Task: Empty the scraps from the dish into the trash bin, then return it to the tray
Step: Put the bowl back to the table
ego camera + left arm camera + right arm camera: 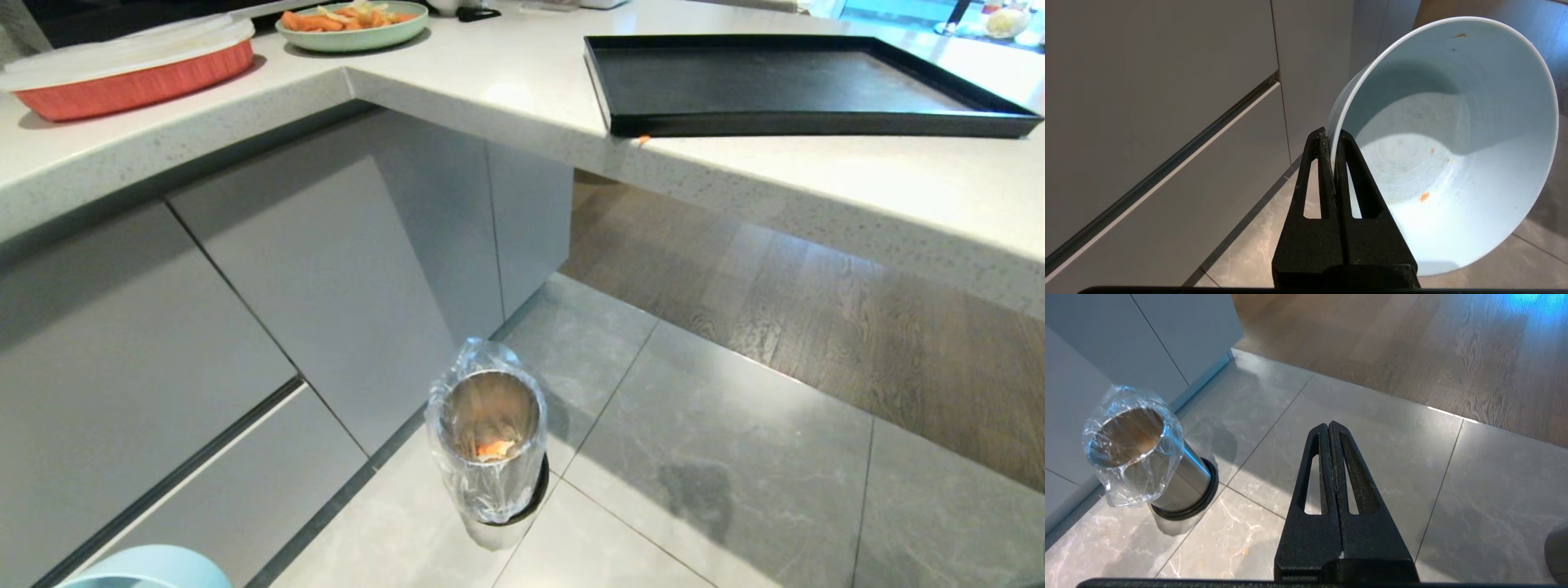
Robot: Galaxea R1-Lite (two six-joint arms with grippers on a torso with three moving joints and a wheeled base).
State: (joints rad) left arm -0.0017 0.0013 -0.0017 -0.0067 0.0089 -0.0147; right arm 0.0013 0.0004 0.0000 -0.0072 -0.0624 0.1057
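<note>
My left gripper (1332, 136) is shut on the rim of the pale-blue dish (1453, 163), which is tilted on its side and holds only a few orange specks. A sliver of the dish (147, 569) shows at the bottom left of the head view. The trash bin (490, 445) stands on the floor tiles by the cabinet, lined with a clear bag, with orange and pale scraps (494, 448) at its bottom. The trash bin (1145, 457) stands off to one side of my right gripper (1329, 425), which is shut on nothing above the tiles. The black tray (784, 86) lies bare on the counter.
A pale-green plate (353, 24) of carrot pieces and a red baking dish (131, 69) with a white lid sit on the counter's far left part. Grey cabinet fronts (245, 310) stand under the counter. An orange crumb (643, 140) lies at the tray's front edge.
</note>
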